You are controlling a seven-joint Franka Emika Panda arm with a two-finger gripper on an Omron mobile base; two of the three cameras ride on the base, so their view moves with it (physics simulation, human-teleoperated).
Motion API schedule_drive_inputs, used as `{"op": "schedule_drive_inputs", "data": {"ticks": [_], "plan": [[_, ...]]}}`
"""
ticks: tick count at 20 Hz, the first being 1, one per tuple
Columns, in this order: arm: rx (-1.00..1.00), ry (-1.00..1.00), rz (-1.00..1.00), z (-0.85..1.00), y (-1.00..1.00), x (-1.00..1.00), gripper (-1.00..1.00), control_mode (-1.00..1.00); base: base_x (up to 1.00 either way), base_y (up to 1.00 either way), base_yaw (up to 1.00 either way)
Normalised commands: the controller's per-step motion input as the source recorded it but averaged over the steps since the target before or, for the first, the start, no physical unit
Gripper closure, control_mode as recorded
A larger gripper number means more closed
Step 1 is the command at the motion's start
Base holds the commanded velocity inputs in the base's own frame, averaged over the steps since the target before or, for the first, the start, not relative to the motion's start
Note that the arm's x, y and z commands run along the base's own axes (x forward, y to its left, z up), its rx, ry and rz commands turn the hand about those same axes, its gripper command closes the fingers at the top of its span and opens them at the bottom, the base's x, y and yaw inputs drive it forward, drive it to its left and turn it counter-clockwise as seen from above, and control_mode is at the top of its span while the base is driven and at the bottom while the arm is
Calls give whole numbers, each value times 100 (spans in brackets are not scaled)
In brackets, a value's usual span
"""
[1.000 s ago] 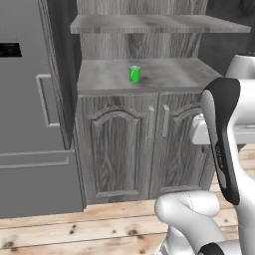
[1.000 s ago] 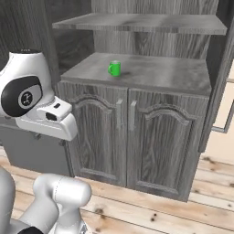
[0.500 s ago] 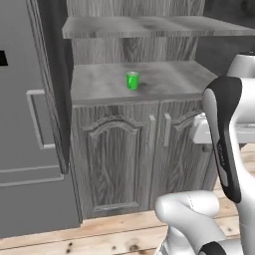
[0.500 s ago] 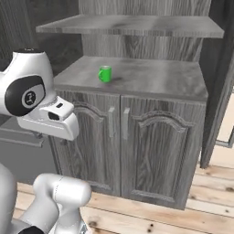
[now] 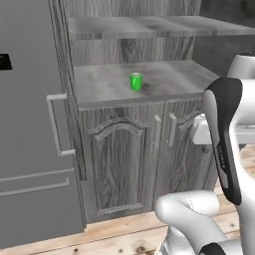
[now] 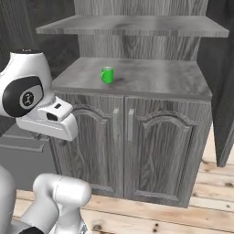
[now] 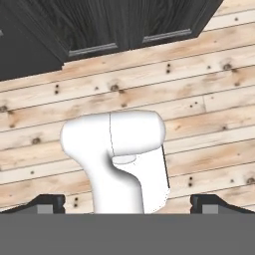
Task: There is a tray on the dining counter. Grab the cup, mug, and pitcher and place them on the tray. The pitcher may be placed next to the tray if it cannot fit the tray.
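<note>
Our hand [image 7: 127, 203] empty, tips wide apart, aimed at floor. Mug [image 5: 136, 81] mid-table [image 5: 104, 89], probably reachable; careless reach risks shelf [image 5: 149, 25] bump or toppling it.

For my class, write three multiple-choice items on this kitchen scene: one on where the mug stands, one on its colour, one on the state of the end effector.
1. Where does the mug stand?
A. On the cabinet top, below the shelf
B. On the wooden floor
C. On the upper shelf

2. What colour is the mug's outside?
A. Yellow
B. Bright green
C. Deep blue

3. What is the state of the end effector?
A. Shut on the mug
B. Shut on nothing
C. Open, holding nothing

Answers:
1. A: both base views show the mug on the grey top above the two cabinet doors.
2. B: its wall is bright green in both base views.
3. C: in the hand view the fingertips stand wide apart, with plank floor ahead and nothing between them.
</note>
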Motion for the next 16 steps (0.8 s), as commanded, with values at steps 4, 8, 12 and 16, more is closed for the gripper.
{"op": "schedule_drive_inputs", "data": {"ticks": [4, 8, 12, 16], "plan": [[0, 0, 0, 0, 0, 0, -100, 100, 64, 32, -12], [0, 0, 0, 0, 0, 0, -100, 100, 45, 41, -4], [0, 0, 0, 0, 0, 0, -100, 100, 36, 34, 0], [0, 0, 0, 0, 0, 0, -100, 100, 41, 26, 0]]}}
